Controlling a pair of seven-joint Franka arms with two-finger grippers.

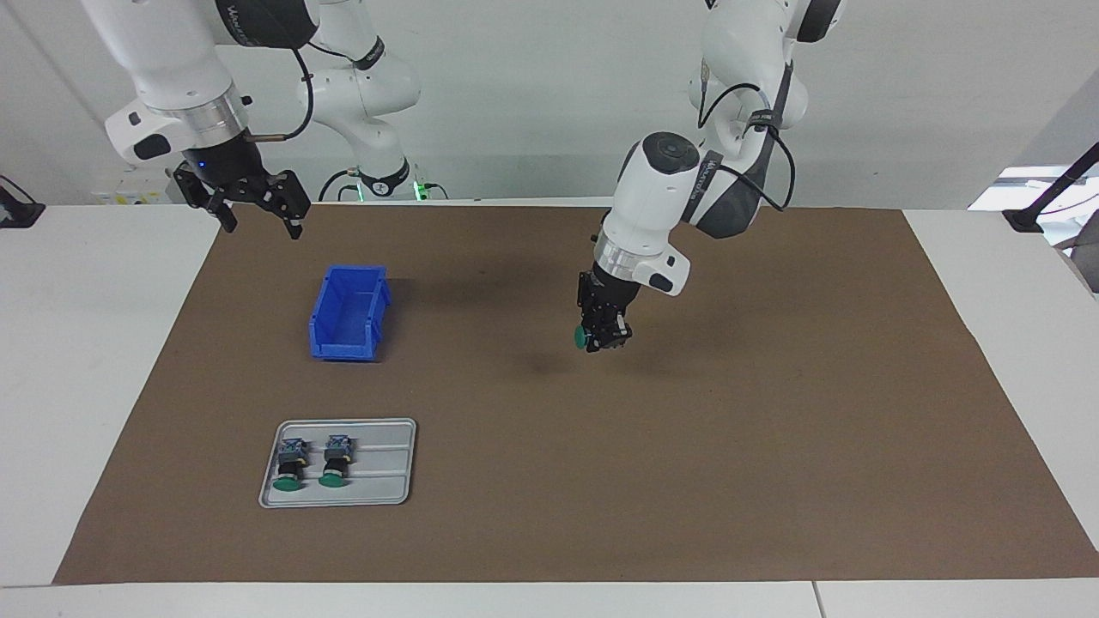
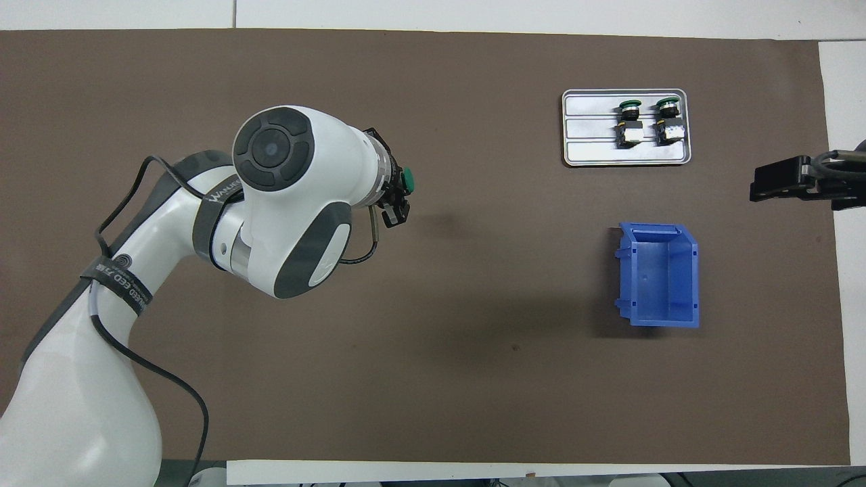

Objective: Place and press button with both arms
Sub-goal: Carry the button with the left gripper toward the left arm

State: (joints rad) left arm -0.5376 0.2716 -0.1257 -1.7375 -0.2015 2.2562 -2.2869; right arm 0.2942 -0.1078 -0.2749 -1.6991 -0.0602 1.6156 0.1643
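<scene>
Button (image 1: 585,337) held in the air over bare brown mat (image 1: 773,429), well apart from the blue bin (image 1: 348,313), green cap sticking out sideways from the left gripper (image 1: 604,336). Risk: grip looks off-centre on the body, so the button could twist or slip when set down, or land on its side and not be pressable. Left gripper clamped partway on the button. Right gripper (image 1: 258,215) jaws wide, empty, waiting above the mat edge near the bin. Two spare buttons (image 1: 311,463) on tray (image 1: 382,463).

I count three green buttons: one button (image 1: 585,337) held aloft, two buttons (image 1: 311,463) on one tray (image 1: 386,463); one blue bin (image 1: 348,313); two arms.
</scene>
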